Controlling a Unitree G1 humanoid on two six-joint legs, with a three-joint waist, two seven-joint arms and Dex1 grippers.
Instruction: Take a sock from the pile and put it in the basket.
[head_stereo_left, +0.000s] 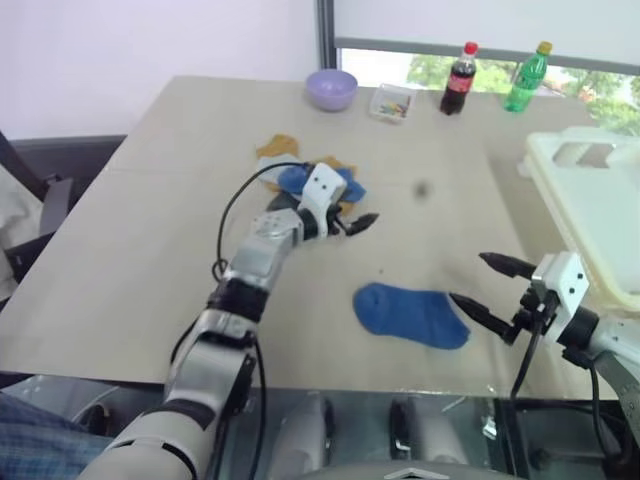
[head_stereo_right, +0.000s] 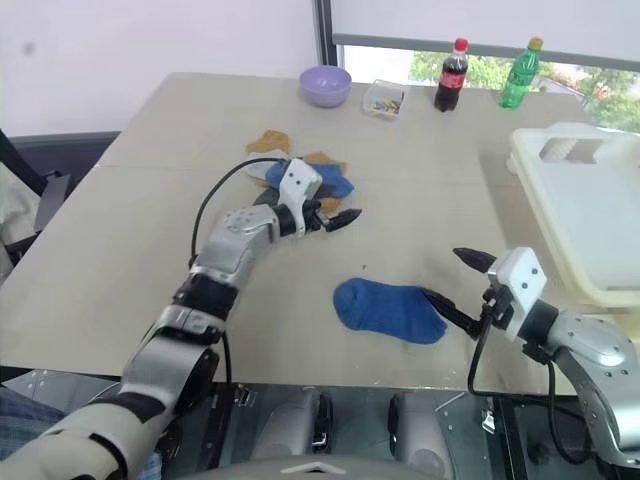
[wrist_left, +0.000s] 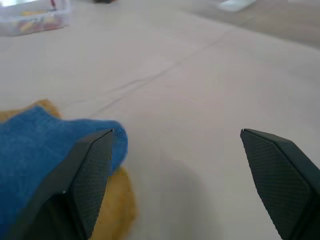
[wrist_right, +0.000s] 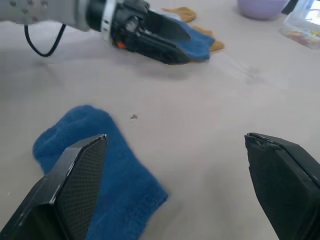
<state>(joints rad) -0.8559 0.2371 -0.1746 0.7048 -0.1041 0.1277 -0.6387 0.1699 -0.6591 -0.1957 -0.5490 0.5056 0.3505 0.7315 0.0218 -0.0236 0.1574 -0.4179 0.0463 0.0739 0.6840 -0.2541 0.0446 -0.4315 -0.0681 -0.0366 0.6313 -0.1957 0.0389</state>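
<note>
While your two arms reached over the table (head_stereo_left: 140, 250), the items stood as follows.

Left gripper (head_stereo_left: 352, 224): you held it just past the near edge of the pile (head_stereo_left: 300, 175), fingers spread wide and holding nothing; in its wrist view one fingertip (wrist_left: 92, 165) overlapped a blue sock lying on a mustard one, whether touching I could not tell.

Right gripper (head_stereo_left: 490, 285): you kept it near the table's front edge, jaws wide apart and empty, pointing toward your left.

Pile: mustard and blue socks showed, heaped mid-table, partly hidden behind your left wrist.

Loose blue sock (head_stereo_left: 410, 315): flat on the table, apart from the pile, just beside your right gripper's lower finger (head_stereo_left: 478, 312).

Basket (head_stereo_left: 590, 200): cream-white, at the table's right side beyond your right gripper, its handle slot facing up near the far rim; no sock showed in the part you could see.

Far edge of table: lilac bowl (head_stereo_left: 331, 89), small clear box (head_stereo_left: 391, 103) of coloured bits, dark cola bottle (head_stereo_left: 459, 80), green bottle (head_stereo_left: 527, 78).
</note>
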